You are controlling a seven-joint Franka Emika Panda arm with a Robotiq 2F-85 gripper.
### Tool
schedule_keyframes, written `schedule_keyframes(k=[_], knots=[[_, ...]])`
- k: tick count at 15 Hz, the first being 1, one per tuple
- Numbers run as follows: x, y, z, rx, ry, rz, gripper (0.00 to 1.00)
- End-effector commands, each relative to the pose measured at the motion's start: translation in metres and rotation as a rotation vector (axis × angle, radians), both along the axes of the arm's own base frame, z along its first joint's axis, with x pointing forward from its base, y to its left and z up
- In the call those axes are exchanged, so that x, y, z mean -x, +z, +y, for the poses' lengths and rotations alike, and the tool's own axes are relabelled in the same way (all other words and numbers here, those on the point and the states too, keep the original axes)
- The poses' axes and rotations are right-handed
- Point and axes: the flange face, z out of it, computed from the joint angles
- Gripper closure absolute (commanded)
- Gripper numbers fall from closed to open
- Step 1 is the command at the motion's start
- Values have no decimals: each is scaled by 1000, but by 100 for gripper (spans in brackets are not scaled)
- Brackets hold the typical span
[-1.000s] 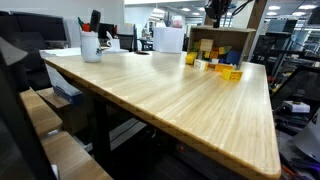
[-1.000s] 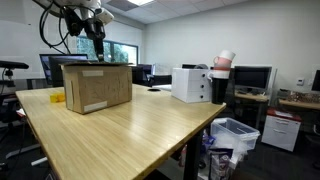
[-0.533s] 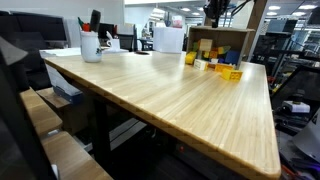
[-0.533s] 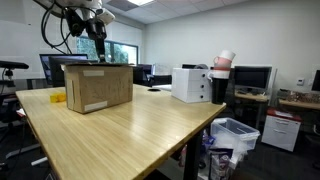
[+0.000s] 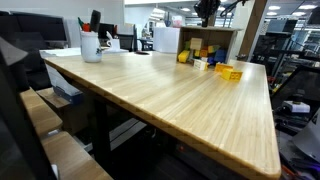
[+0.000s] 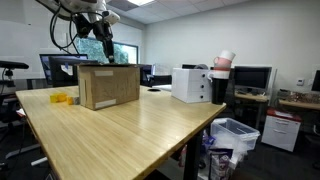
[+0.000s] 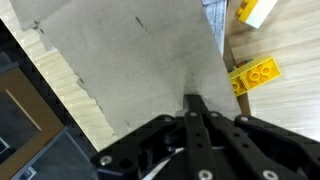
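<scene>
Brown cardboard box directly beneath the fingers, on its side on the wooden table, opening facing sideways. Robotiq gripper above the box rim, pointing down at a tilt; same posture in both exterior views.

Finger state: closed, both fingertips drawn together with no visible gap, pressed on the top of the box. Bare cardboard panel ahead of the fingertips, filling most of the wrist view, with a torn, corrugated edge off to one side of them.

Items near the fingers:
- Yellow studded brick: flat on the table, beside the fingertips, just past the box edge, clear of both fingers.
- Pale yellow block: same side of the fingers, farther ahead, cut off by the frame edge.
- Yellow bricks: in an exterior view, on the table below the fingers and to one side, near the box.
- Small yellow piece: in an exterior view, on the table on the side of the box away from the white unit, lower than the fingers.

Items well apart from the fingers:
- White mug with pens, at the opposite table edge.
- White box-shaped unit, past the box, level with its side wall.
</scene>
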Motion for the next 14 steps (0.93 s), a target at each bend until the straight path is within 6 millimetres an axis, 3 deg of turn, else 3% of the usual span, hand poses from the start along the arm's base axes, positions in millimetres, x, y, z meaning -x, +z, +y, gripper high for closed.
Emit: schedule_keyframes(k=[1,6,14], knots=[[-23,-18,-4,-6,-11,-40,100],[-31,-21,-2,-7,-13,-47,100],[-24,-29,15,-3,-23,-31,100]])
